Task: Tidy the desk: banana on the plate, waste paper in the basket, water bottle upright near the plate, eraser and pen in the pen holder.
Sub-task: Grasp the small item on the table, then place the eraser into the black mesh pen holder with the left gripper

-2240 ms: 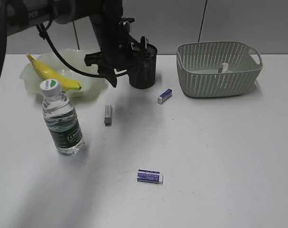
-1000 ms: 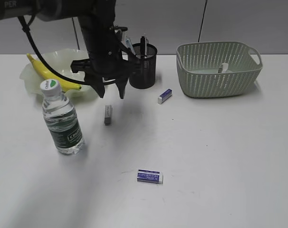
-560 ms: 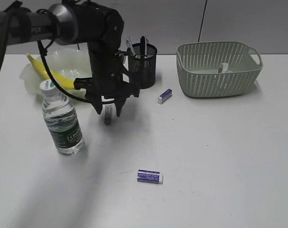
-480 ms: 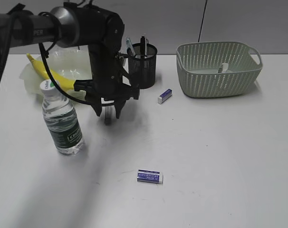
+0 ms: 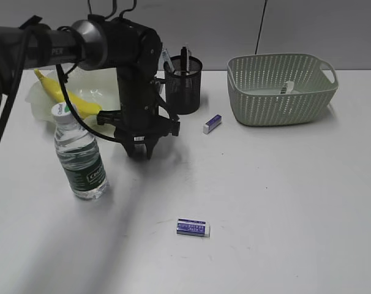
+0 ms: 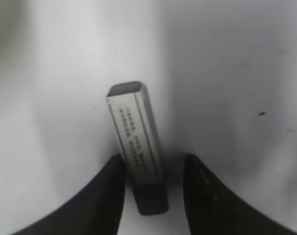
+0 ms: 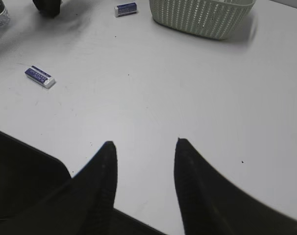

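**Left gripper straddling an eraser by the pen holder**

The left gripper (image 6: pixel 152 188) is down on the white desk (image 5: pixel 283 184), its two dark fingers either side of a slim grey eraser (image 6: pixel 137 142) lying flat. The left finger looks close against the eraser; a thin gap shows on the right, so whether the grip has closed is unclear. The eraser's far end sticks out well past the fingertips.

To do this well, the jaws should close squarely on the long sides, then lift straight up before swinging to the black mesh pen holder (image 5: pixel 183 86) just behind.

The right gripper (image 7: pixel 143 169) hangs spread apart over bare desk, holding nothing.

Elsewhere: banana (image 5: pixel 66 97) on the plate (image 5: pixel 103 82), bottle (image 5: pixel 79 153) upright beside it, basket (image 5: pixel 282 89) at back right. Two more erasers wait, one (image 5: pixel 212 123) near the holder, one (image 5: pixel 193 227) up front.
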Motion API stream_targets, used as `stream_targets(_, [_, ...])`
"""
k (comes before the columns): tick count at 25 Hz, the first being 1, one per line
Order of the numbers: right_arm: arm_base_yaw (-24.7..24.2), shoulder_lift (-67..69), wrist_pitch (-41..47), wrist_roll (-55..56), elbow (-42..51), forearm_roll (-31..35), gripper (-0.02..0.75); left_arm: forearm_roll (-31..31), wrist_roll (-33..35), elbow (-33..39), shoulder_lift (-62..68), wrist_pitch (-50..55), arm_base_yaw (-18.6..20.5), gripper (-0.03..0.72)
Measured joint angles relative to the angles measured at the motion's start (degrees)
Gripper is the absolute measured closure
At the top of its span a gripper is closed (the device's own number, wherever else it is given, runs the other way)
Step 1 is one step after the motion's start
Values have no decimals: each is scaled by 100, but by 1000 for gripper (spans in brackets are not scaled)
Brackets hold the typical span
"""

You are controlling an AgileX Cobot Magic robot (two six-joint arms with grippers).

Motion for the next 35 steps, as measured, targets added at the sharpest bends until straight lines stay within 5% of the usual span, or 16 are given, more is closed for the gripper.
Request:
stream_targets(4, [0,0,0,0,0,0,416,-11,0,-5,32,-51,0,405])
stream_targets(8, [0,0,0,0,0,0,416,-15,155,-36,38,-35,0,554])
stream_targets(24, [0,0,0,0,0,0,416,-2,426,-2337,-209,39,-277,549])
stream_targets(35, [0,0,0,0,0,0,416,222,495,-2405,53,-1776,-277,549])
